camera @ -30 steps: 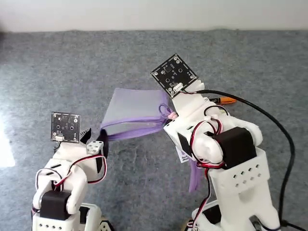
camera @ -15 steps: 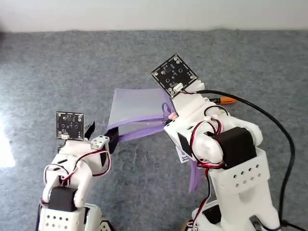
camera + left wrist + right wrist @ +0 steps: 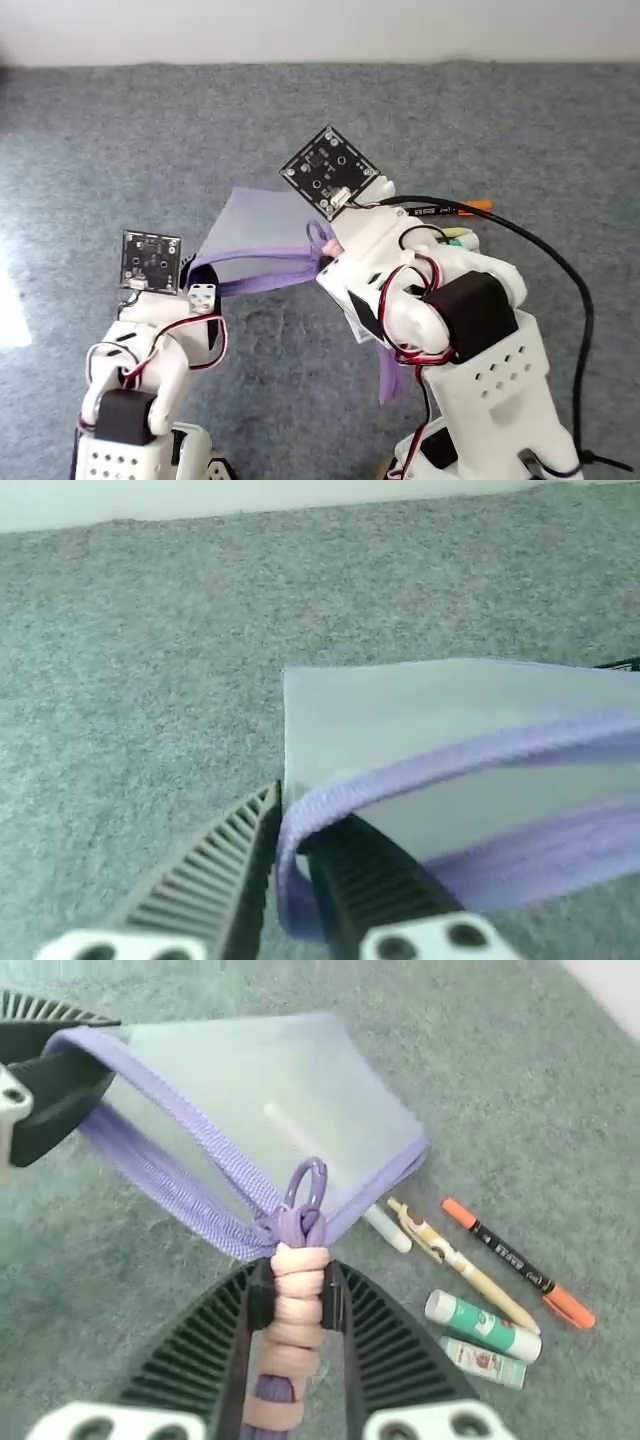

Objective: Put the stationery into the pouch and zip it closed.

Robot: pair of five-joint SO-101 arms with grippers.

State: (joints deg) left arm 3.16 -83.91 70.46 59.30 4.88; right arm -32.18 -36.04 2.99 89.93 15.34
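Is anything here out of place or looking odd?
The left hand and right hand hold the purple pouch stretched between them, the right on its zip pull, yet the pens and glue sticks lie outside it on the carpet.

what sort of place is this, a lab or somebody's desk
Probably a robotics test bench: two small arms on a grey carpet-like mat before a plain white wall, left gripper clamping a purple pouch, right gripper its zip pull, an orange marker and glue stick lying beside.
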